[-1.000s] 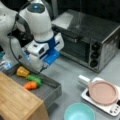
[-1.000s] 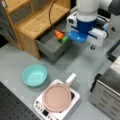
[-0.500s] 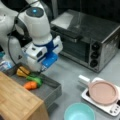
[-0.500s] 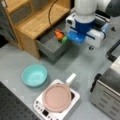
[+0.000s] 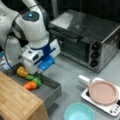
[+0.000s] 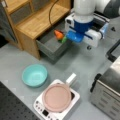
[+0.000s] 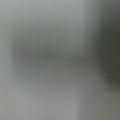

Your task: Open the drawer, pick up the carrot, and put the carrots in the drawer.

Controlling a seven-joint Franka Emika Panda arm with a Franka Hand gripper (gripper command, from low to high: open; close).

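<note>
The dark grey drawer (image 5: 51, 92) (image 6: 48, 46) stands pulled out from under the light wooden top (image 5: 17, 100) (image 6: 37, 22). The small orange carrot (image 5: 30, 85) (image 6: 58, 34) lies inside it, beside a green vegetable (image 5: 37, 80) (image 6: 64, 39) and a yellow one (image 5: 22, 71). My gripper (image 5: 38, 71) (image 6: 75, 37), white with a blue block, hangs just above the drawer's far edge, close over the vegetables. Its fingers are spread open below the hand. The wrist view gives only a grey blur.
A silver toaster oven (image 5: 85, 40) (image 6: 107, 87) stands behind and beside the arm. In front are a teal bowl (image 5: 79, 113) (image 6: 34, 75) and a pink plate (image 5: 103, 91) (image 6: 57, 97) on a white cooker.
The arm has shifted a little toward the drawer. The carrot and the other vegetables lie where they were.
</note>
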